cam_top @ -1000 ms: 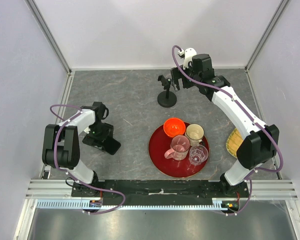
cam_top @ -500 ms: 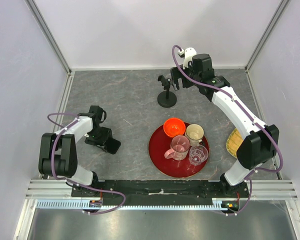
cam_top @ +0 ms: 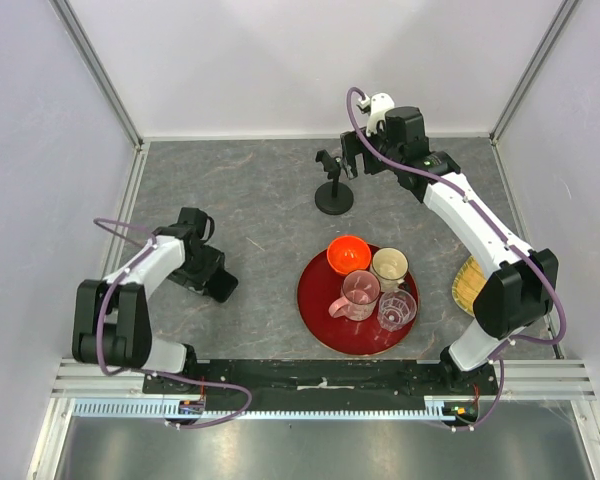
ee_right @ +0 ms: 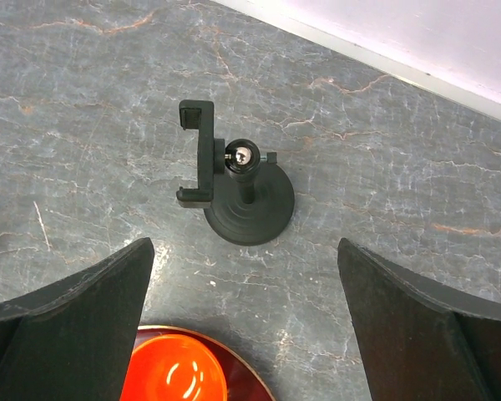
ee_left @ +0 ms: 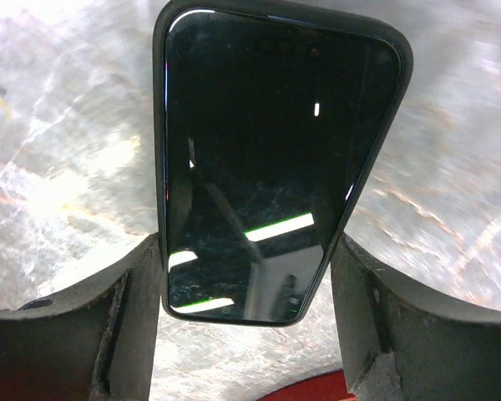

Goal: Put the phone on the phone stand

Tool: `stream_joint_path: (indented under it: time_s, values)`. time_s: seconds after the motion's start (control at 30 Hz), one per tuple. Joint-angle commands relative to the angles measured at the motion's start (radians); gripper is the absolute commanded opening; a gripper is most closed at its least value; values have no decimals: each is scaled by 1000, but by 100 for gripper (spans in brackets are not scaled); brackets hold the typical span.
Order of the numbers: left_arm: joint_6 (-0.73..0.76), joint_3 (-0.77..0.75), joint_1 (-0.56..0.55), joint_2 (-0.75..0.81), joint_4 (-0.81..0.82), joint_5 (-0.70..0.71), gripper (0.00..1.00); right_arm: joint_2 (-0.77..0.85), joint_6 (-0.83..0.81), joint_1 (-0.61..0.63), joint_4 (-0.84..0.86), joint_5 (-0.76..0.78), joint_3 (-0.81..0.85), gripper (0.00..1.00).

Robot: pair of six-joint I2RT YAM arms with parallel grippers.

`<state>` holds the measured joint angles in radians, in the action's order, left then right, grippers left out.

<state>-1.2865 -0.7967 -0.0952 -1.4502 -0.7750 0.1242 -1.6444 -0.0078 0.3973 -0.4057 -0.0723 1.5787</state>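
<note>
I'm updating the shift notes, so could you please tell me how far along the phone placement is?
Done: nothing yet; the phone stand is empty. In hand: the left jaws flank the phone, though a firm grip is not clear. The right jaws hang open above the stand. Left: lifting the phone, carrying it over and seating it on the stand.

The desk (cam_top: 250, 190) is gray, with thin pale lines like stone. A black phone stand (cam_top: 333, 197) stands on it at 12 o'clock. A round red tray (cam_top: 313, 300) sits at 5 o'clock. A yellow woven mat (cam_top: 464, 284) lies at 4 o'clock, partly hidden. The black phone (cam_top: 223, 289) is at 8 o'clock; I cannot tell if it rests flat.
</note>
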Motion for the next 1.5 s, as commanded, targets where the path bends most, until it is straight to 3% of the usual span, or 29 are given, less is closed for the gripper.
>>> stream_joint_path:
  time_s: [0.0,0.07,0.1,0.2,0.3,0.4,0.6,0.67,0.83,1.13,1.47]
  values:
    - [286,-64,-52,163,234,72,2,2,58,2,54,-27,27,98]
    - [413,-40,-95,248,336,27,2,-9,74,2,54,-47,41,98]
    - [461,-24,-109,276,499,-1,2,-14,87,2,54,-56,46,98]
    - [634,10,-190,353,759,-41,2,-22,106,2,68,-104,52,98]
    - [823,-15,-279,355,890,-55,2,-31,140,0,80,-159,63,98]
    - [964,-47,-320,312,1032,-164,2,-34,210,-2,108,-245,78,98]
    - [1145,-90,-382,255,1057,-278,2,-23,504,-2,387,-536,43,98]
    - [1197,-88,-408,254,1045,-271,2,-49,543,9,400,-593,49,94]
    - [1321,-99,-462,260,1004,-216,2,-106,390,32,197,-636,153,88]
    - [1380,-110,-492,269,994,-178,2,-143,189,86,-39,-609,237,78]
    - [1408,-108,-495,272,1000,-149,2,-202,207,113,-82,-644,293,56]
